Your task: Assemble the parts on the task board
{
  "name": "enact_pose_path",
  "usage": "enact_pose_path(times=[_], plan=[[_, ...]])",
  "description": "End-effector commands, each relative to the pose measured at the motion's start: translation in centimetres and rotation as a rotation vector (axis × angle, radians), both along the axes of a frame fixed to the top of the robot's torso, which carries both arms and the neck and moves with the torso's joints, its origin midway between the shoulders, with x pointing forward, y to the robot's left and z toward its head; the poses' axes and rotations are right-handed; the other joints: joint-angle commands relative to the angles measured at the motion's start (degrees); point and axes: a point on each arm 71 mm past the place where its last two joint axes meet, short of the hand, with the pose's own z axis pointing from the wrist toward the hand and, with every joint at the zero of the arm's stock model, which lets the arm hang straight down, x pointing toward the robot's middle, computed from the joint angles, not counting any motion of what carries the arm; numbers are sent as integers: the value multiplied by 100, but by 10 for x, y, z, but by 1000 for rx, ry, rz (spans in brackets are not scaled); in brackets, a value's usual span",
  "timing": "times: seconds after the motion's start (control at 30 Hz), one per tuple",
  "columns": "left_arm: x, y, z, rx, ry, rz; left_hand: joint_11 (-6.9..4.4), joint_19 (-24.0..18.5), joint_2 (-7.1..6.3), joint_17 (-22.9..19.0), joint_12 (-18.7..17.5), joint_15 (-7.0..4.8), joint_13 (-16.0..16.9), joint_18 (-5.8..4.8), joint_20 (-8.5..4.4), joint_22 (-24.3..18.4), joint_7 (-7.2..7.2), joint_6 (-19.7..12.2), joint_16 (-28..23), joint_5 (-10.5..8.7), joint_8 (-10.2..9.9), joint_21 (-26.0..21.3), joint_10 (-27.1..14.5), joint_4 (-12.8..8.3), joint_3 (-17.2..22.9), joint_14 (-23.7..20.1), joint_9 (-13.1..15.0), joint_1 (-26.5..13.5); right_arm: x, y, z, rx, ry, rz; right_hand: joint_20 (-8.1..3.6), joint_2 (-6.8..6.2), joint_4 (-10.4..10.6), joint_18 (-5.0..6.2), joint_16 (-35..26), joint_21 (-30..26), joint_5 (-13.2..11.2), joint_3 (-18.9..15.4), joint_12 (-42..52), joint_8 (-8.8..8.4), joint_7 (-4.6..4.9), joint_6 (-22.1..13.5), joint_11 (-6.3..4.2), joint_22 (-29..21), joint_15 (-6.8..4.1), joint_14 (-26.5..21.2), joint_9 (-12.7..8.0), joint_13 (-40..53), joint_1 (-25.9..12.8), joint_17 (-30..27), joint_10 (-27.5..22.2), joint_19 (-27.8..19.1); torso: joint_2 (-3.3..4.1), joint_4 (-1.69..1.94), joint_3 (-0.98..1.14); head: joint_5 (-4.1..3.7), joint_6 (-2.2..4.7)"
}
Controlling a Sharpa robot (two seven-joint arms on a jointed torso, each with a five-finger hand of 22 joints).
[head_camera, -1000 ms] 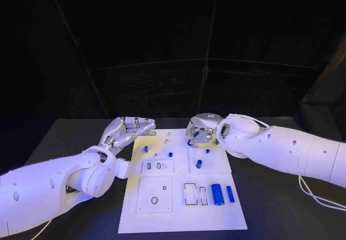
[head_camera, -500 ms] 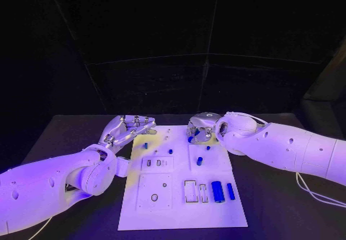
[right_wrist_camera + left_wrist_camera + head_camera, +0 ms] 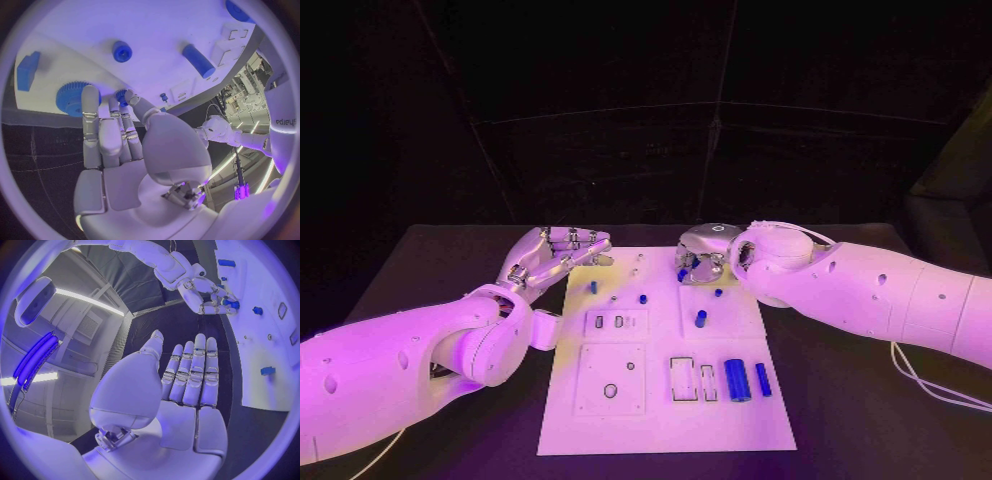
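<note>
The left hand (image 3: 557, 255) hung in the air above the far left corner of the board (image 3: 665, 425), palm sideways and flat, fingers straight, side by side and slightly apart, with nothing in it; the left wrist view showed the same flat palm (image 3: 181, 405) beside the board's edge (image 3: 275, 365). The right hand (image 3: 705, 255) hung over the board's far edge, knuckles up and fingers curled downward, its arm reaching in from the right. In the right wrist view the thumb and fingertips (image 3: 125, 97) met on a small blue part (image 3: 120, 94) right next to a blue gear (image 3: 70, 99) on the board, so that hand was pinching the part; a blue speck (image 3: 682, 274) showed under the fingers in the head view. More blue parts stood apart on the white board: a small peg (image 3: 591, 288) on the left, a peg (image 3: 643, 299) near the middle, another (image 3: 718, 293) near the right hand, a short cylinder (image 3: 700, 319) nearer, and two longer cylinders (image 3: 737, 380) lying side by side near the near right. The board lay in the middle of the black bench (image 3: 444, 270). Against the frames before, both hands kept the same pose and place, and the parts lay as they had.
</note>
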Motion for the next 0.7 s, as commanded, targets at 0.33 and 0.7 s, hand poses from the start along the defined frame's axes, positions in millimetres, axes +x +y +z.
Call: enact_pose_path(times=[0.33,0.7], plan=[[0,-1,1,0,0,-17,-7,20,57,12,-54,13,-10,37,13,-13,45,-5,-37,23,-50,-13,-42,-36,-1,-38,-6,3,0,1,7,52,-66,10,-77,213,35,23,258,485,-385,545,88,114,-120,436,-142,580,-154,181,40,39,129,258,457,125,8,-5,-6,3,-29],[1,2,1,2,2,-14,-5,26,65,14,-62,13,-10,37,13,-15,48,-8,-40,23,-57,-13,-47,-43,2,-34,-6,4,-3,6,19,167,-163,-6,-83,135,34,7,307,590,-349,690,40,77,-107,440,-138,687,-152,175,29,32,124,296,461,127,19,11,-20,25,48]])
